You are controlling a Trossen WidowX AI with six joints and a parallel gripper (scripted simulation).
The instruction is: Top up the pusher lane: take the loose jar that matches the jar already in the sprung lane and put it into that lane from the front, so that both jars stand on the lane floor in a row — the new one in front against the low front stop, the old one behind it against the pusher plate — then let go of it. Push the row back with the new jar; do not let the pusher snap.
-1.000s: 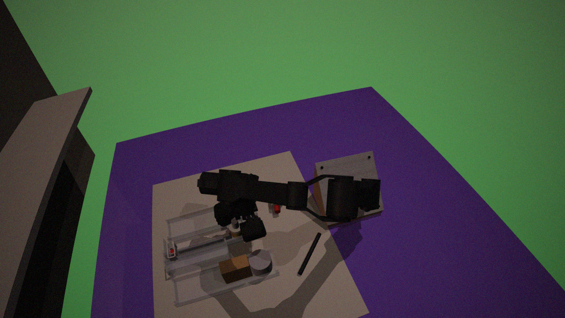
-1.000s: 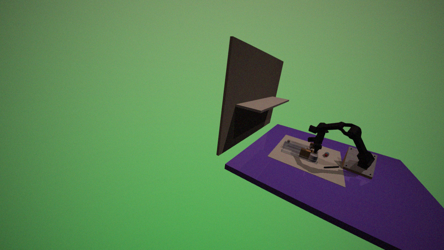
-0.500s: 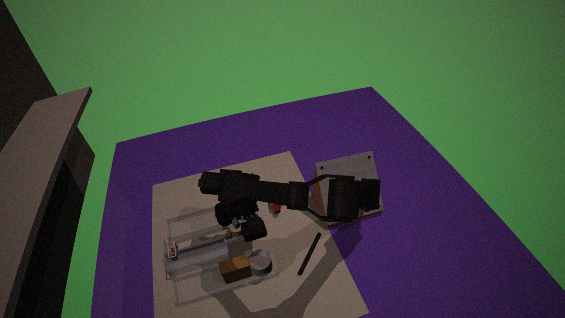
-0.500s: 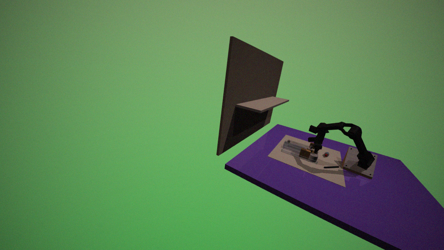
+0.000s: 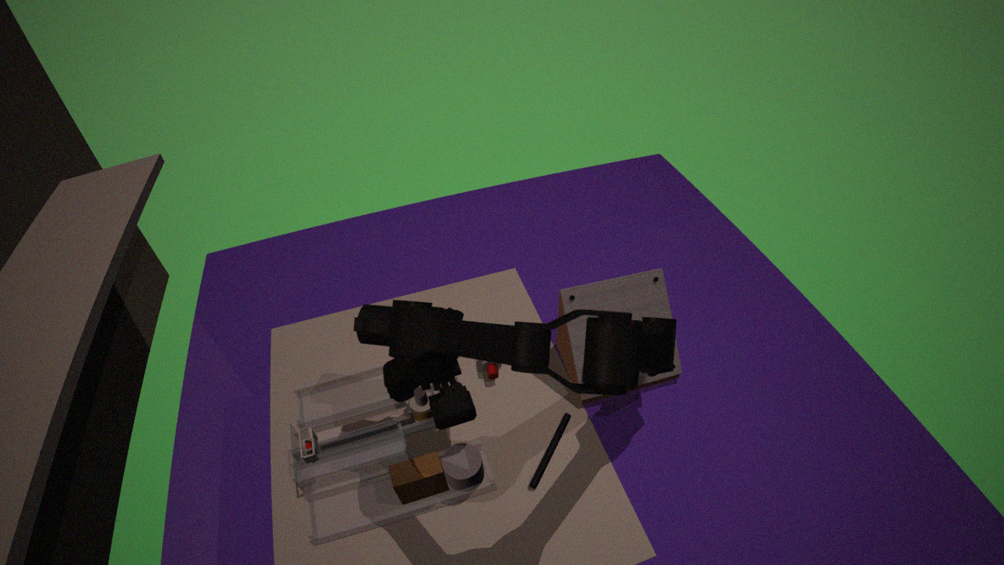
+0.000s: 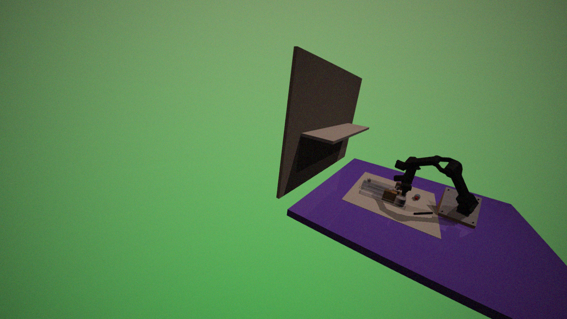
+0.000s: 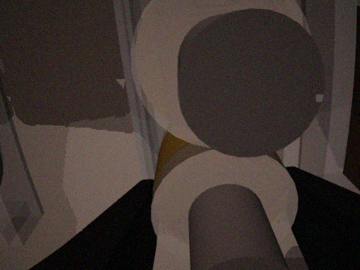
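Note:
My gripper (image 7: 218,185) (image 6: 403,192) is shut on a jar (image 7: 170,217) with a cream shoulder and a narrower grey neck; its black fingers stand on both sides of it. Just beyond it in the wrist view, between clear lane walls, is a second jar (image 7: 155,71) with a cream shoulder and a dark grey round top; amber body shows between the two. Their outlines meet, but I cannot tell whether they touch. In the top view one cream-and-amber jar (image 5: 421,407) shows beside the fingers; I cannot tell which. The pusher plate, front stop and jar bottoms are hidden.
A brown block-shaped item (image 5: 419,477) (image 6: 389,194) and a grey cylinder (image 5: 463,466) (image 6: 400,200) stand in a neighbouring lane. A red-topped item (image 5: 492,370) (image 6: 416,197) is on the mat near the arm, and a black rod (image 5: 549,451) (image 6: 423,213) lies there too.

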